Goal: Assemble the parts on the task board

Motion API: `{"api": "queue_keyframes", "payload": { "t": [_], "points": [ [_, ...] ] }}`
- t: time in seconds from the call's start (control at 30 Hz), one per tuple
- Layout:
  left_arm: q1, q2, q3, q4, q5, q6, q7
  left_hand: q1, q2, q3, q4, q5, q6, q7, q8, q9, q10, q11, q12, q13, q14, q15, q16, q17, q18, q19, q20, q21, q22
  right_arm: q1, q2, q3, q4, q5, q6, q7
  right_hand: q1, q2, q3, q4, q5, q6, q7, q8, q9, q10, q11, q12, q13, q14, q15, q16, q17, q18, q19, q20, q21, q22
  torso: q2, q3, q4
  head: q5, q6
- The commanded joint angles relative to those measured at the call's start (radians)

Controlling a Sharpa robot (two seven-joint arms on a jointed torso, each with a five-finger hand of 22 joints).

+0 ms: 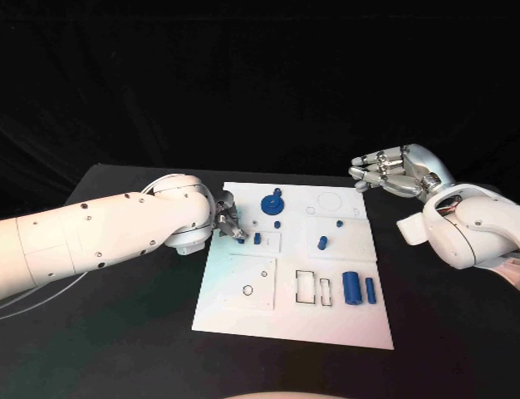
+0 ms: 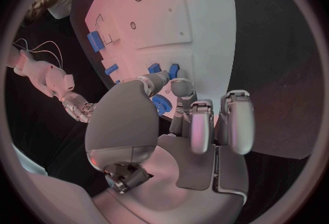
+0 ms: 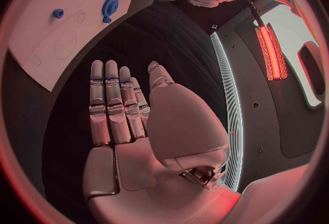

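A white task board [image 1: 286, 312] lies in the middle of the black counter [image 1: 116, 349], with blue parts on it: a gear [image 1: 272, 204] toward its far edge, a small peg [image 1: 322, 243] at centre, and a cylinder [image 1: 351, 288] with a slim bar [image 1: 370, 289] on its right. The left robot hand [image 1: 227, 220] reaches over the board's left edge, fingertips [image 2: 180, 86] down among small blue pieces [image 2: 173, 70]; whether it pinches one cannot be told. The right robot hand [image 1: 394, 172] hovers part open and empty, beyond the board's far right corner.
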Motion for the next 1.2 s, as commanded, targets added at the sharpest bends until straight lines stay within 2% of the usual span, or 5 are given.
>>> {"api": "queue_keyframes", "payload": {
  "t": [0.03, 0.37, 0.73, 0.93, 1.2],
  "points": [
    [-0.002, 0.006, 0.0, 0.002, 0.01, 0.021, -0.02, -0.012, -0.003, -0.016, 0.007, 0.002, 0.032, -0.034, 0.001, -0.002, -0.001, -0.001, 0.005, 0.001, 0.103, -0.006, 0.003, 0.263, -0.018, 0.013, -0.005, 0.007, 0.128, -0.001, 0.0, 0.0, 0.001, -0.004, 0.015, 0.008, -0.009, -0.004, -0.002, -0.006, 0.004, -0.007, -0.002, -0.001, 0.0, -0.007, 0.001, 0.0, -0.002, -0.007, -0.001, 0.0, -0.001, 0.013, -0.003, 0.003, -0.005, -0.002, 0.0, 0.0002, -0.0005, 0.0, -0.001],
    [-0.002, 0.011, 0.0, -0.007, 0.01, 0.019, -0.022, -0.024, -0.008, -0.061, 0.037, 0.002, 0.038, -0.036, 0.001, -0.006, 0.001, -0.003, 0.011, 0.005, 0.103, -0.008, 0.003, 0.263, -0.02, 0.017, -0.008, 0.01, 0.134, -0.001, 0.0, 0.0, 0.001, -0.003, 0.017, 0.009, -0.01, -0.004, -0.002, -0.005, 0.004, -0.007, -0.002, -0.001, 0.0, -0.007, 0.001, 0.0, -0.002, -0.008, -0.001, 0.0, -0.002, 0.013, -0.003, 0.003, -0.005, -0.002, 0.0, 0.0011, -0.0004, -0.002, -0.002],
    [-0.002, 0.012, 0.0, -0.025, 0.009, 0.018, -0.025, -0.025, -0.008, -0.072, 0.044, 0.003, 0.039, -0.036, 0.001, -0.007, 0.0, -0.003, 0.011, 0.005, 0.103, -0.008, 0.003, 0.263, -0.02, 0.017, -0.008, 0.01, 0.134, -0.001, -0.001, 0.0, 0.002, -0.003, 0.017, 0.009, -0.011, -0.004, -0.002, -0.005, 0.004, -0.007, -0.002, -0.001, 0.0, -0.008, 0.002, 0.0, -0.002, -0.008, -0.001, 0.0, -0.002, 0.012, -0.003, 0.003, -0.006, -0.003, 0.0, 0.001, -0.0006, -0.003, -0.002],
    [-0.002, 0.009, 0.0, -0.03, 0.009, 0.019, -0.024, -0.028, -0.012, -0.098, 0.057, 0.002, 0.04, -0.036, -0.001, -0.01, -0.002, -0.002, 0.01, 0.002, 0.103, -0.008, 0.003, 0.263, -0.02, 0.017, -0.008, 0.01, 0.134, -0.001, -0.002, 0.0, 0.002, -0.003, 0.016, 0.008, -0.011, -0.004, -0.002, -0.005, 0.004, -0.007, -0.002, -0.001, 0.0, -0.008, 0.002, 0.0, -0.002, -0.008, -0.001, 0.0, -0.002, 0.012, -0.003, 0.003, -0.006, -0.003, 0.0, -0.0006, -0.0004, -0.005, -0.001],
    [-0.002, 0.009, 0.0, -0.032, 0.012, 0.009, -0.016, -0.095, 0.004, -0.286, 0.067, 0.002, 0.051, -0.032, -0.007, -0.023, -0.003, 0.002, 0.02, 0.007, 0.103, -0.004, 0.003, 0.263, -0.02, 0.017, -0.006, 0.01, 0.135, -0.001, -0.003, 0.0, 0.003, -0.003, 0.015, 0.009, -0.011, -0.004, -0.002, -0.005, 0.004, -0.007, -0.002, -0.001, 0.0, -0.008, 0.002, 0.0, -0.002, -0.008, -0.001, 0.0, -0.002, 0.012, -0.003, 0.003, -0.006, -0.003, 0.0, 0.0, 0.0009, -0.006, -0.002]
  ]
}}
